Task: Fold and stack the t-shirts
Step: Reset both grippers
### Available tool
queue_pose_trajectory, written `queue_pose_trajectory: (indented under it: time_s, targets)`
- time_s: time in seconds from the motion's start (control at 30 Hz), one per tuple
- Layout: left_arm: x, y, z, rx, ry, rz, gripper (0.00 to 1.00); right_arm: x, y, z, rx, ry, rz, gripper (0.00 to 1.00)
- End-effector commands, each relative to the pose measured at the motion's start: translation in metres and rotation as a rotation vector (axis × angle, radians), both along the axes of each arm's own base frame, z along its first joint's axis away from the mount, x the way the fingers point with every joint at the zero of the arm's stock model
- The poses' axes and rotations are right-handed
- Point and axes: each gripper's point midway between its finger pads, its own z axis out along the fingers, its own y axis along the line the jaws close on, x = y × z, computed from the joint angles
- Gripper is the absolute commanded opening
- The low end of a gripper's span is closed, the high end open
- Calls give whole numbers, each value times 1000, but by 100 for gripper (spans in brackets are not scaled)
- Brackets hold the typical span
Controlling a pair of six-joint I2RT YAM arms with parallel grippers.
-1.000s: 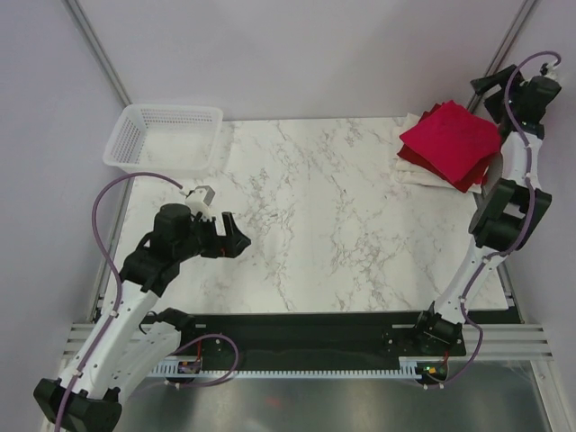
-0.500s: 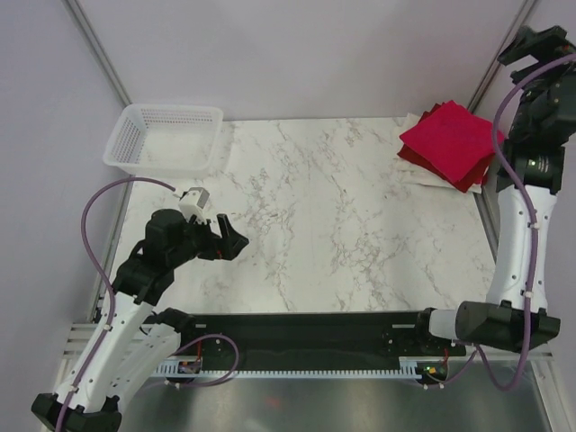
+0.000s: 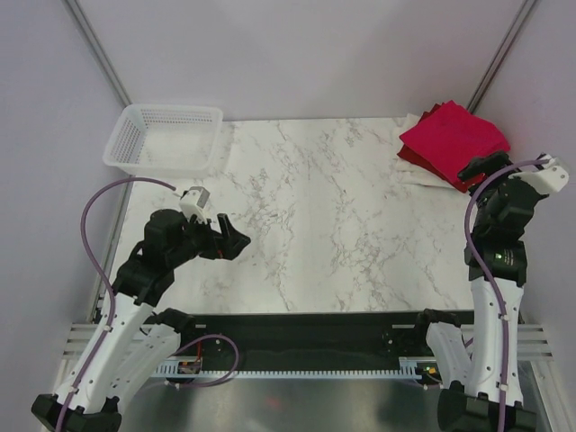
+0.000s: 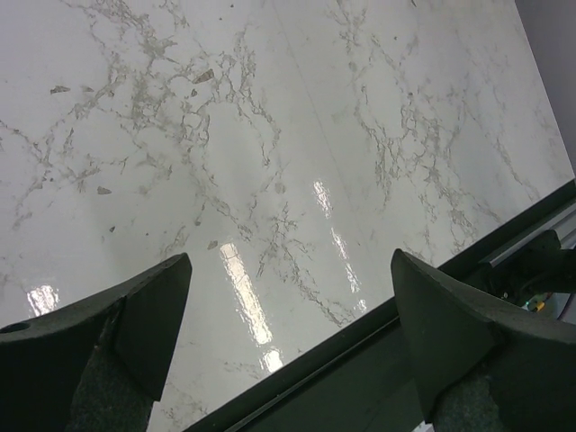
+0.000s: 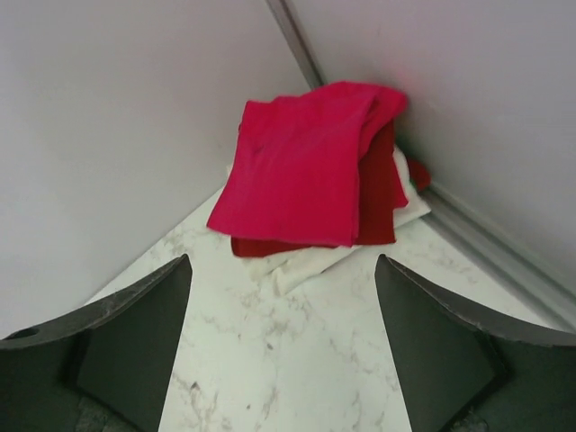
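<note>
Soft matt cloth t-shirts [image 5: 301,171] lie on a glossy marble-patterned table [image 4: 270,135]; the basket [image 3: 164,137] is white plastic mesh.

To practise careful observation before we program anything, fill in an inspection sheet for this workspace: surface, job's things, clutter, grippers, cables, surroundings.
Surface: marble-pattern table, glossy.
Job's things: folded stack, far right corner: bright red t-shirt on top, darker red t-shirt under it, white t-shirts lowest.
Clutter: white mesh basket, far left corner, looks empty.
Grippers: left gripper open, empty; right gripper open, empty, facing the stack.
Cables: purple cables looped along both arms.
Surroundings: grey walls, metal frame.
</note>
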Motion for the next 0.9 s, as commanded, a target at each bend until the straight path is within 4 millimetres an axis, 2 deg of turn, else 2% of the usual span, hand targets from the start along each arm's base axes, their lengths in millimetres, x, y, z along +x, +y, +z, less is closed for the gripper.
queue_pose_trajectory:
  time_s: [0.0,0.07,0.1,0.13,0.17,0.2,0.27,0.3,0.33,0.37,0.4,0.47,0.5,0.53,0.57,0.6,0.63,0.67,0.7,0.73,0.77,0.8,0.83,0.87]
  targets:
    - [15,6,9,4,-61,58,100,13,32,-38,129,61,149,90]
    - [31,15,19,9,-142,129,100,16,44,-48,184,66,198,89]
    - [36,18,10,17,-176,153,100,17,54,-58,202,86,240,89]
    - [43,25,10,23,-223,192,100,16,58,-60,209,83,253,88]
    - [56,25,32,-18,-358,217,100,15,62,-70,216,101,262,88]
    - [54,30,20,10,-434,213,100,12,66,-71,212,97,275,88]
    - [59,40,26,14,-591,261,100,10,70,-77,198,110,293,89]
    - [59,48,22,3,-704,302,100,9,73,-84,191,127,303,89]
    - [59,54,25,3,-781,334,100,8,74,-89,186,144,305,92]
    - [57,54,10,34,-815,314,100,8,72,-98,173,169,297,96]
    - [57,56,14,122,-878,291,100,9,73,-104,163,190,295,98]
    - [66,57,-1,221,-847,271,100,14,65,-123,113,275,251,98]
    - [71,60,-3,229,-837,294,100,21,74,-139,91,345,273,98]
    - [80,63,-21,263,-771,313,100,24,69,-145,44,382,232,98]
    - [86,64,-25,274,-749,315,100,29,90,-149,-29,418,295,98]
    - [90,61,-31,292,-731,299,100,34,97,-159,-72,458,306,98]
    - [99,60,-46,320,-683,287,100,39,103,-155,-114,446,305,98]
    - [104,60,-50,338,-668,288,100,38,102,-157,-157,447,271,98]
    - [109,63,-58,357,-640,293,100,37,117,-155,-212,430,312,98]
    - [116,63,-61,352,-634,294,100,43,125,-142,-228,353,315,98]
    - [122,63,-83,361,-567,285,100,39,125,-153,-263,351,301,98]
    - [128,70,-91,363,-542,303,100,44,140,-134,-301,245,340,98]
    - [135,78,-89,366,-542,345,100,43,145,-134,-326,220,361,98]
    - [141,80,-89,359,-528,365,100,40,154,-147,-353,222,406,98]
